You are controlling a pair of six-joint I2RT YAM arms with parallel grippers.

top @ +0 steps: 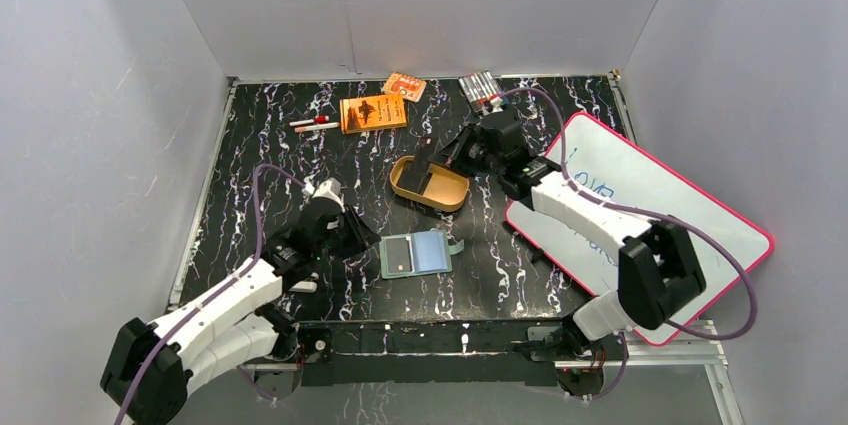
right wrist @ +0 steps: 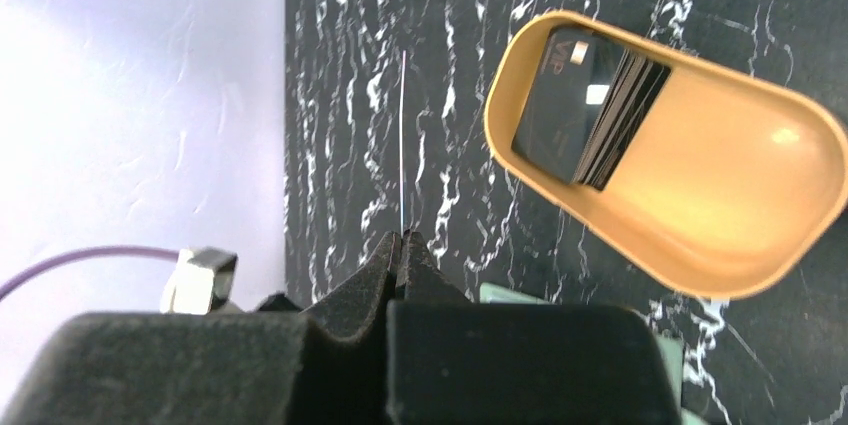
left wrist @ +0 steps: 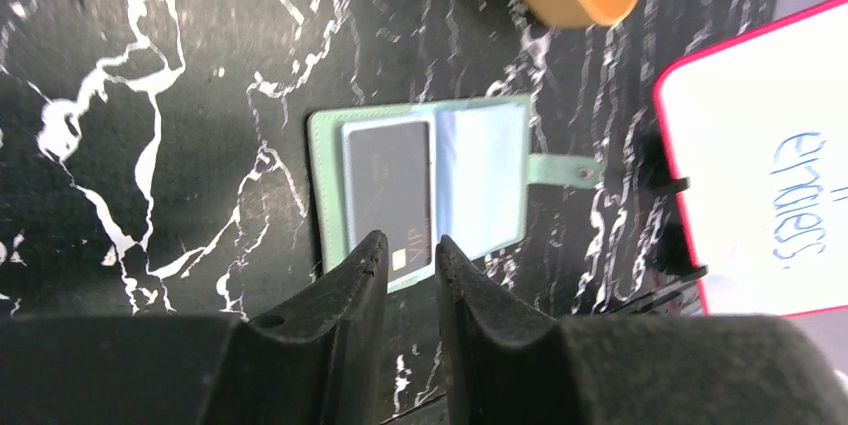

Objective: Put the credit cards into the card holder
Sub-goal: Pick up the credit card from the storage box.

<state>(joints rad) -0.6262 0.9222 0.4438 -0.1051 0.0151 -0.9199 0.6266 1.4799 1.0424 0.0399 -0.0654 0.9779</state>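
The green card holder [top: 415,254] [left wrist: 430,185] lies open and flat on the black marbled table. One dark credit card [left wrist: 388,190] sits in its left half. My left gripper [left wrist: 408,243] hovers at the holder's left edge, open by a narrow gap, nothing between its fingers. My right gripper [right wrist: 402,237] is shut on a single credit card [right wrist: 402,135], which shows edge-on as a thin line rising from the fingertips. It hangs beside the golden oval tin [right wrist: 700,175] [top: 430,185], where a stack of dark credit cards [right wrist: 590,110] leans against one end.
A pink-framed whiteboard [top: 640,215] lies at the right under the right arm. At the back are an orange booklet [top: 373,113], a small orange packet [top: 404,86], two pens [top: 314,124] and a bundle of markers [top: 480,90]. Grey walls enclose the table.
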